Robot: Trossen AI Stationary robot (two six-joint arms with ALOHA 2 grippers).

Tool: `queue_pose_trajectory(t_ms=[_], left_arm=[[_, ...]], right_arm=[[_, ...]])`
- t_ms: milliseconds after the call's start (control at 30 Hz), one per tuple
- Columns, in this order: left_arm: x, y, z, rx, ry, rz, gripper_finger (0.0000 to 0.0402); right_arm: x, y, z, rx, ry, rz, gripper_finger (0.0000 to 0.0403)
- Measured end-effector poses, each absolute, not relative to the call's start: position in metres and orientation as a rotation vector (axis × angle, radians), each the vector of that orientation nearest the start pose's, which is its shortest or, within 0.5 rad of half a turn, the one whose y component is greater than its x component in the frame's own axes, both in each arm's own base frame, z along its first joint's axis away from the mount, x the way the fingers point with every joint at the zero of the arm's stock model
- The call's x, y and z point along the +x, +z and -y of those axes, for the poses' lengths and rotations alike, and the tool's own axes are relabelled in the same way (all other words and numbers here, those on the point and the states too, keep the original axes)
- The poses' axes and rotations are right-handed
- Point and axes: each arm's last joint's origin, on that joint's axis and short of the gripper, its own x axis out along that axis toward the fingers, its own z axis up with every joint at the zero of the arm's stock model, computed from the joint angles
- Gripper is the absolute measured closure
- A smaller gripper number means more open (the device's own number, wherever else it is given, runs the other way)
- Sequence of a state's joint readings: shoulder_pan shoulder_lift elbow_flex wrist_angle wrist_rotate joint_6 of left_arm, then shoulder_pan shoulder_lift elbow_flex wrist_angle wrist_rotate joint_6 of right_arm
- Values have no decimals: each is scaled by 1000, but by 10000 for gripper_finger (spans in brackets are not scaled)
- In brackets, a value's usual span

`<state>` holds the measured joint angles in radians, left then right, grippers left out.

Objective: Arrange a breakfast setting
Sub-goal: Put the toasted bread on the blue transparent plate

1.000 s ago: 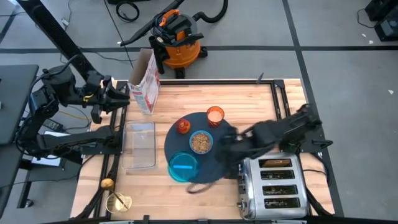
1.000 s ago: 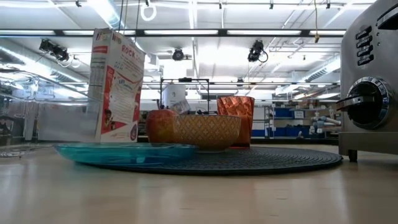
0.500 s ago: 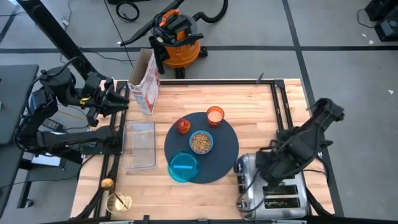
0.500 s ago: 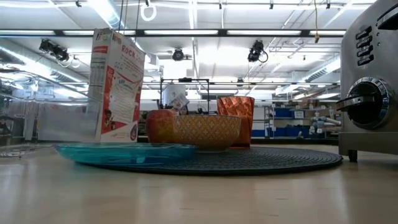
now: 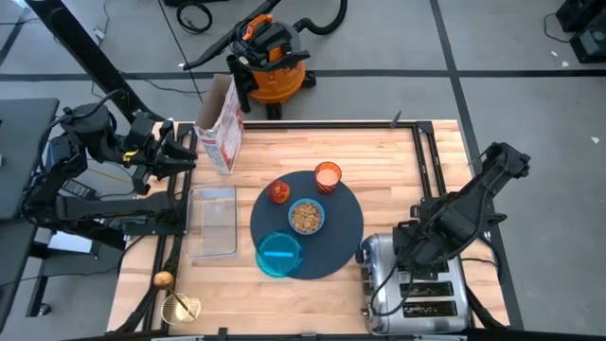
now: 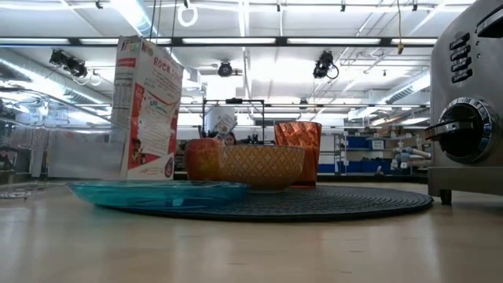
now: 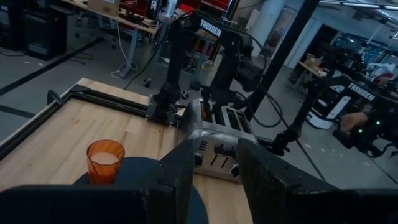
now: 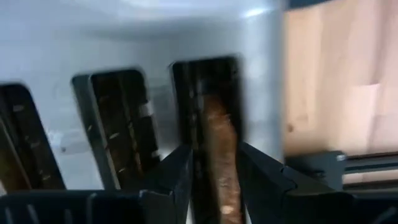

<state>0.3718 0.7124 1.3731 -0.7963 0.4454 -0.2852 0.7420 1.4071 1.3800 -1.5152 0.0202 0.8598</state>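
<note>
Brown toast slice (image 8: 217,155) sits in the outermost slot of the silver four-slot toaster (image 5: 417,284), directly betw. right gripper (image 8: 214,165) fingers, spread narrowly, gripping nothing; prob. light, brittle, crumbly — pinch top edge gently; left gripper (image 7: 214,165) parted, empty, off-table beside the cereal box (image 5: 220,123).

free: bare table (image 5: 388,156) beyond mat (image 5: 343,223) | blocked: toaster (image 5: 417,289) (right), cereal box (image 5: 220,133)

grey floor (image 5: 379,38) with dark seam lines; orange shop vacuum (image 5: 268,57) with black hose at 12 o'clock beyond the table. ceiling strip lights (image 6: 236,41); blue storage bins (image 6: 365,143) on shelving at 3 o'clock.
</note>
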Motion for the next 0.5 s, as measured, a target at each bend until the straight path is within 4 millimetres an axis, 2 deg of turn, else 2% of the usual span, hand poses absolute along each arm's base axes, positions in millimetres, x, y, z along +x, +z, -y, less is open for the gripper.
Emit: queue_pose_trajectory(t_ms=[200, 500], left_arm=[[70, 461, -14, -337, -56, -135, 271], [70, 461, -14, -332, -36, -129, 271]], right_arm=[[167, 307, -153, 110, -91, -1564, 275], [166, 308, -150, 118, -107, -1566, 275]])
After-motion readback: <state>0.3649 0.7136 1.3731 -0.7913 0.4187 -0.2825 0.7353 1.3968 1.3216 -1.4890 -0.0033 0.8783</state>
